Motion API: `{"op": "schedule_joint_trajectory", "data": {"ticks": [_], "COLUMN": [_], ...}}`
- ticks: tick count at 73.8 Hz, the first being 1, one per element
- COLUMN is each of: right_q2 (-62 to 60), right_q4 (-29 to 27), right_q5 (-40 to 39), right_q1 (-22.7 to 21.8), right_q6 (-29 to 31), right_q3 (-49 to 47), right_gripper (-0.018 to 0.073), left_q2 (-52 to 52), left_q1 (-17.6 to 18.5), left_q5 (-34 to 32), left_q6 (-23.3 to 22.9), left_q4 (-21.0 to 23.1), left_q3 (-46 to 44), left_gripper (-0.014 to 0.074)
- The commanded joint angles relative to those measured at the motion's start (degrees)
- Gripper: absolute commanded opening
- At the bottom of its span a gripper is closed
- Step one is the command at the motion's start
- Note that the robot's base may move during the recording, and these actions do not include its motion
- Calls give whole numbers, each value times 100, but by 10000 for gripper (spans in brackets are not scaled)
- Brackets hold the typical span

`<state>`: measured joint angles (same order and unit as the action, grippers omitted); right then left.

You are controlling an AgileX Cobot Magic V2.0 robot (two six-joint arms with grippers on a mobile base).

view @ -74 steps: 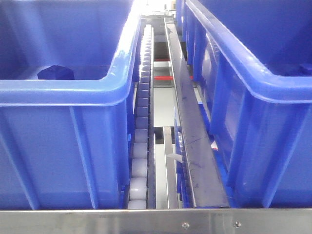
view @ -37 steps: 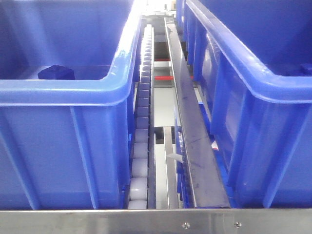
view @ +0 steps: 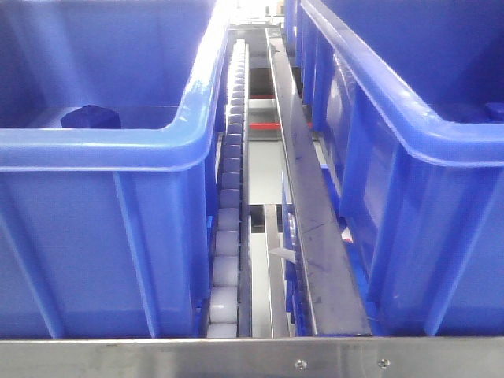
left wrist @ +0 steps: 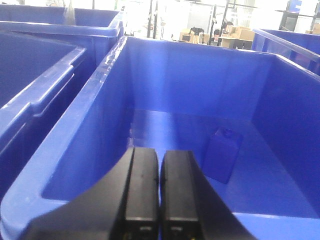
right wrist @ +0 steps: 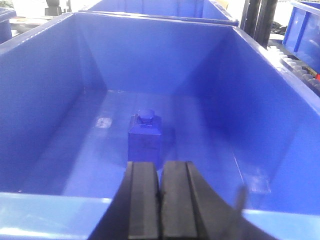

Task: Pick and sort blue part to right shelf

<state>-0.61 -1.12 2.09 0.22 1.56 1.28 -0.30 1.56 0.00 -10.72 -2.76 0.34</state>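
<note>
In the left wrist view a blue block-shaped part (left wrist: pixel 221 154) lies on the floor of a blue bin (left wrist: pixel 100 90), ahead and to the right of my left gripper (left wrist: pixel 160 159). That gripper is shut and empty, hovering over the bin's near rim. In the right wrist view another blue part (right wrist: pixel 145 133) with a round knob on top stands on the floor of a second blue bin (right wrist: pixel 40 90). My right gripper (right wrist: pixel 160 169) is shut and empty, just in front of it above the near rim. In the front view a blue part (view: pixel 90 116) shows in the left bin (view: pixel 102 150). Neither gripper shows there.
A roller track (view: pixel 228 197) and a metal rail (view: pixel 303 197) run between the left bin and the right bin (view: pixel 409 142). A steel bar (view: pixel 252 358) crosses the front. More blue bins (left wrist: pixel 35 65) stand to the left in the left wrist view.
</note>
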Motion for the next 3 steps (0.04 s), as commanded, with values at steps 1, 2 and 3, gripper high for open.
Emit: {"op": "schedule_joint_trajectory", "data": {"ticks": [1,2,3], "right_q2": [-123,-123,-123], "right_q4": [-15,-15,-15], "right_q5": [-452,-452,-452], "right_q1": [-30,-30,-30], "right_q6": [32,32,32], "right_q3": [-78,-78,-78], "right_gripper": [66,66,66], "left_q2": [-124,-124,-124], "left_q1": [-7,-7,-7], "left_q5": [-479,-479,-479], "left_q6": [-3,-3,-3], "left_q4": [54,54,54], "left_q3": [136,136,136], "left_gripper": [125,125,125]}}
